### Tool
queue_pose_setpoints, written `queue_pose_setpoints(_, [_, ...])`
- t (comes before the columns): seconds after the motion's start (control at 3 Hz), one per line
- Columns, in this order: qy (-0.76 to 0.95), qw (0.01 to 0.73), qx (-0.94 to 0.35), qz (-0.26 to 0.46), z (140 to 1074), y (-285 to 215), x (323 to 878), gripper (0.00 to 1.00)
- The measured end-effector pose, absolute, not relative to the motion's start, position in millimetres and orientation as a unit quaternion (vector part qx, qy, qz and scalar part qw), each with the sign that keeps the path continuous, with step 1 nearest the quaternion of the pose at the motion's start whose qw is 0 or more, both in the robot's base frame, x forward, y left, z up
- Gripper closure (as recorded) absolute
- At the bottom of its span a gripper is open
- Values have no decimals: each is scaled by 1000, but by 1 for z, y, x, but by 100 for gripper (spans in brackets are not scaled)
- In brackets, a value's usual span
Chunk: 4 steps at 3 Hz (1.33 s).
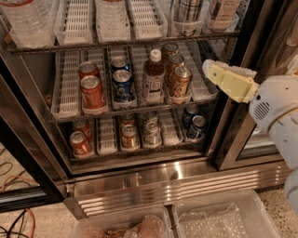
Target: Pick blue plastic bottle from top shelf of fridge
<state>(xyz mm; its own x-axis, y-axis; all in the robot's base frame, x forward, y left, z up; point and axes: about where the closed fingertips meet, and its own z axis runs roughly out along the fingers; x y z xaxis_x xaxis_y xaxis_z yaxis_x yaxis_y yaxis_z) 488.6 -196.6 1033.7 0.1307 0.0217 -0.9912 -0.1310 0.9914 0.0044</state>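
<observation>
The fridge (163, 181) stands open in front of me. Its top shelf (116, 42) runs along the top of the view with white slotted lane trays. The blue plastic bottle (222, 13) stands at the right end of that shelf, next to a can (188, 11). Only the bottle's lower part with its pale label shows, as the frame's top edge cuts it off. My gripper (208, 69), a cream block on a white arm, reaches in from the right at the height of the middle shelf. It is below the bottle and holds nothing that I can see.
A clear ribbed water bottle (28, 18) stands top left. The middle shelf holds cans and a brown white-capped bottle (152, 76), and the lower shelf holds more cans. A black door frame (242, 116) is by my arm. Clear bins (223, 218) sit on the floor.
</observation>
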Motion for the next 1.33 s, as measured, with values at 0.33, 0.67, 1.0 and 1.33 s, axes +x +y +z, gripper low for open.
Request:
queue_pose_setpoints(0.33, [628,772,-50,78,1039,-176,524,0])
queue_pose_setpoints(0.67, [624,774,-80,74,1041,-149,533,0])
queue_pose_setpoints(1.0, [623,774,-79,74,1041,-149,532,0])
queue_pose_setpoints(1.33, [618,779,-81,69,1041,-144,536,0])
